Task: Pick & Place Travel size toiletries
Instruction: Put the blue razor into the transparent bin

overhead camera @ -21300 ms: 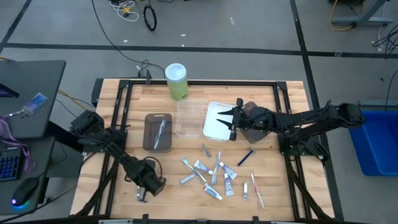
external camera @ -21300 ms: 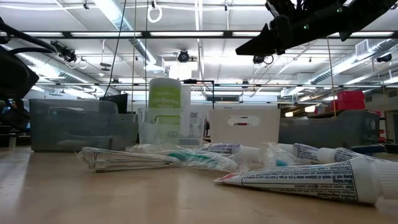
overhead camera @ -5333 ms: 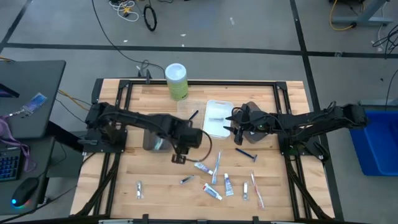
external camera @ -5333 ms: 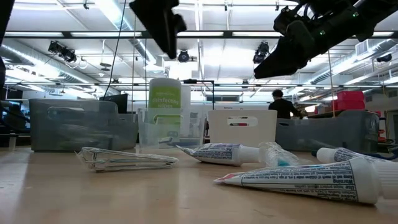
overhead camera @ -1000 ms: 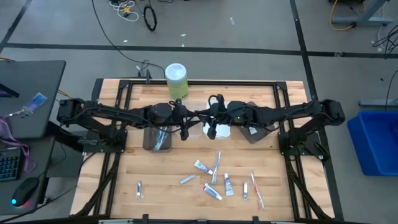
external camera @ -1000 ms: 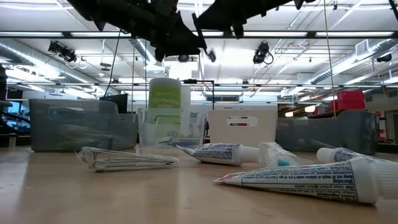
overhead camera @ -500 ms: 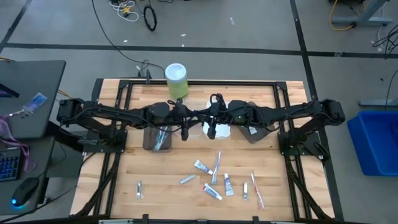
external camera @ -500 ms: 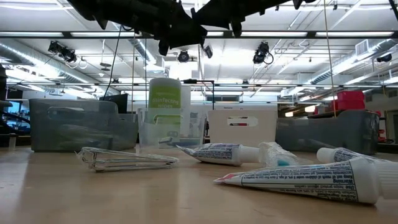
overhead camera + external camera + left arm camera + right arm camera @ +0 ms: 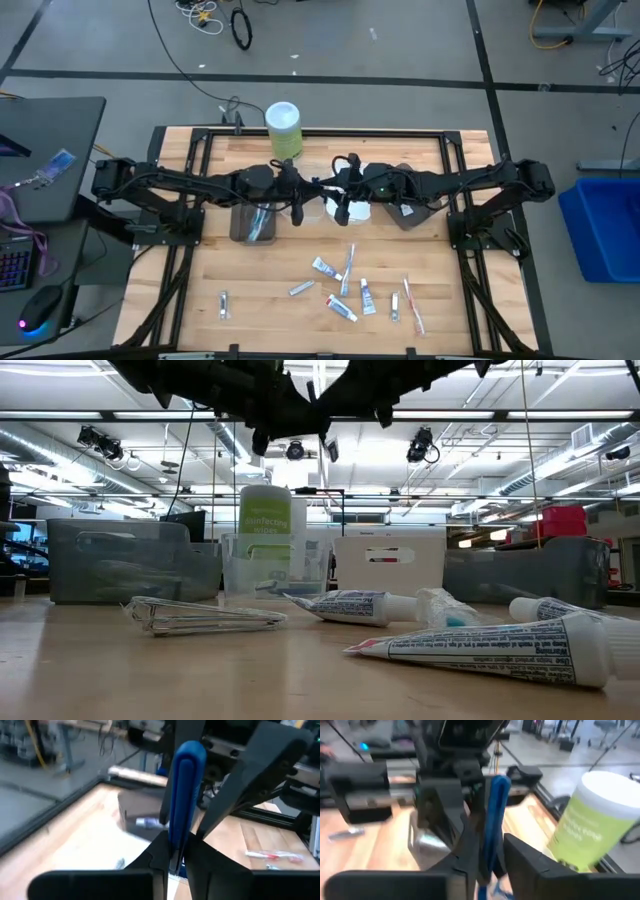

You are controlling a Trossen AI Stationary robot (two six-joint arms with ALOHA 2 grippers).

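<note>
The dark blue stick (image 9: 182,795) (image 9: 492,815) is held up in the air between both grippers, above the trays at mid-table. My left gripper (image 9: 300,200) (image 9: 172,852) comes from the table's left, my right gripper (image 9: 336,200) (image 9: 490,855) from the right, tips almost meeting. Only the left is shut on the stick. Mini toothpaste tubes (image 9: 340,285), a pink toothbrush (image 9: 412,305) and a small silver piece (image 9: 224,305) lie flat on the near half of the table. My left gripper pinches the dark blue stick's one end (image 9: 175,840) between its two fingers, coming level from the table's left; the stick runs on past the fingertips, lifted clear. My right gripper has the same stick near its other end (image 9: 490,845) between its two parted fingers, level from the table's right.
A tall green bottle (image 9: 284,130) stands at the far edge. A grey tray (image 9: 254,212) sits under the left arm, a white tray (image 9: 362,208) under the right, and a clear tray (image 9: 262,570) between them. A toothpaste tube (image 9: 490,650) lies near the low camera.
</note>
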